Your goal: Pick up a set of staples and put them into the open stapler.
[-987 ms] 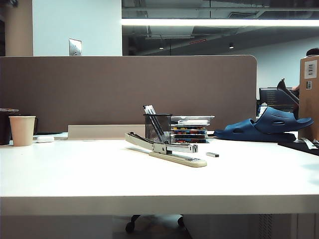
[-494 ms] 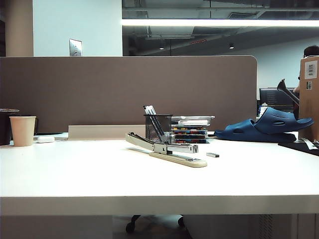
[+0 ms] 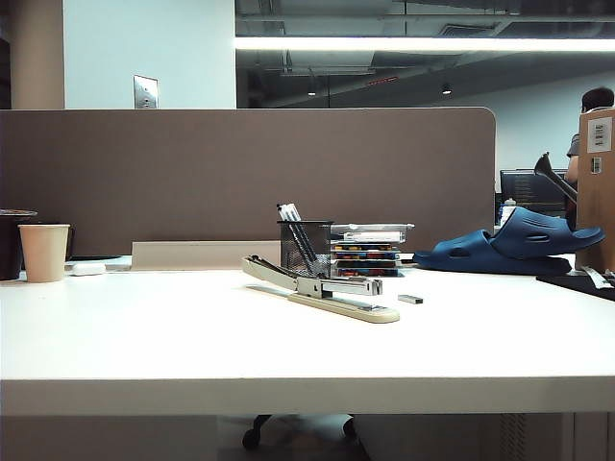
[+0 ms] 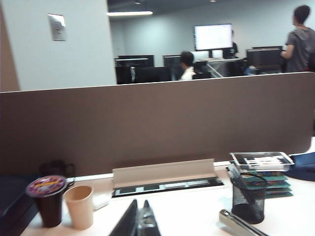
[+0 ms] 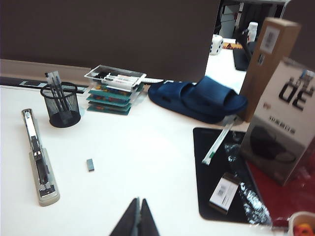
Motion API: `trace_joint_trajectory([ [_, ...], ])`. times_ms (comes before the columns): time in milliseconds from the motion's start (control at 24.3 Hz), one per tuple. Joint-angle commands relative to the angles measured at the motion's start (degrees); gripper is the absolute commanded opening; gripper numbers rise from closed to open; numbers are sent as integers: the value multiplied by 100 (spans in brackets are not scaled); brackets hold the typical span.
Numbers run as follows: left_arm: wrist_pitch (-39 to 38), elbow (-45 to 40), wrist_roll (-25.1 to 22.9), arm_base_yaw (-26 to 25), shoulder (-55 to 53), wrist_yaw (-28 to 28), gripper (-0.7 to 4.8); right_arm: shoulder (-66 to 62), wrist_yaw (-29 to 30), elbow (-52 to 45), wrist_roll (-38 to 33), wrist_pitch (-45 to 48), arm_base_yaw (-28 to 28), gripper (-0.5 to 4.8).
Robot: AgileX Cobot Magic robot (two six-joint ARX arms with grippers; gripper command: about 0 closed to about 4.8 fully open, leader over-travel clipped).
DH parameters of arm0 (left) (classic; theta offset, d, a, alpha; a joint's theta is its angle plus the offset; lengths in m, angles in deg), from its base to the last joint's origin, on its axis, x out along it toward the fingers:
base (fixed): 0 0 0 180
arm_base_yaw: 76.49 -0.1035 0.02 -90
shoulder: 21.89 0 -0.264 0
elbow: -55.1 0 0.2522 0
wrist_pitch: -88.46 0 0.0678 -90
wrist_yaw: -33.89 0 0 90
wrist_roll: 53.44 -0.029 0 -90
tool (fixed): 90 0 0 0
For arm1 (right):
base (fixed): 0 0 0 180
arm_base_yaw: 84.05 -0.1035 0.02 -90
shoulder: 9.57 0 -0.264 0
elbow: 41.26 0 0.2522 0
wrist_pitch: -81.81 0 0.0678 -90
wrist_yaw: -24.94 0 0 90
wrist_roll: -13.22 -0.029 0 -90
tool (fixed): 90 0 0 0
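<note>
We count one stapler (image 3: 322, 288), open at the centre of the exterior view, and one set of staples (image 3: 409, 299) just to its right, apart from it. Our left gripper (image 4: 138, 222) and right gripper (image 5: 139, 219) each show two fingers pressed together, holding nothing.
</note>
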Motion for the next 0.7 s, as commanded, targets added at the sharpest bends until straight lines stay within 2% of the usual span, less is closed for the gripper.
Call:
trace_joint_trajectory([
  [41,-308,-153,35,7,492,74,-5,544,-15,-485,-223,378,2,-9],
  [288,-789,-573,37,7,1346,74,-5,951,-11,-975,-227,629,2,-9],
  [453,-953,-691,35,7,1373,66,-5,1069,-13,-1285,-334,778,-7,-9],
  [699,-804,-938,-7,4,1373,70,-5,1248,-13,-2122,-557,1823,-7,-9],
])
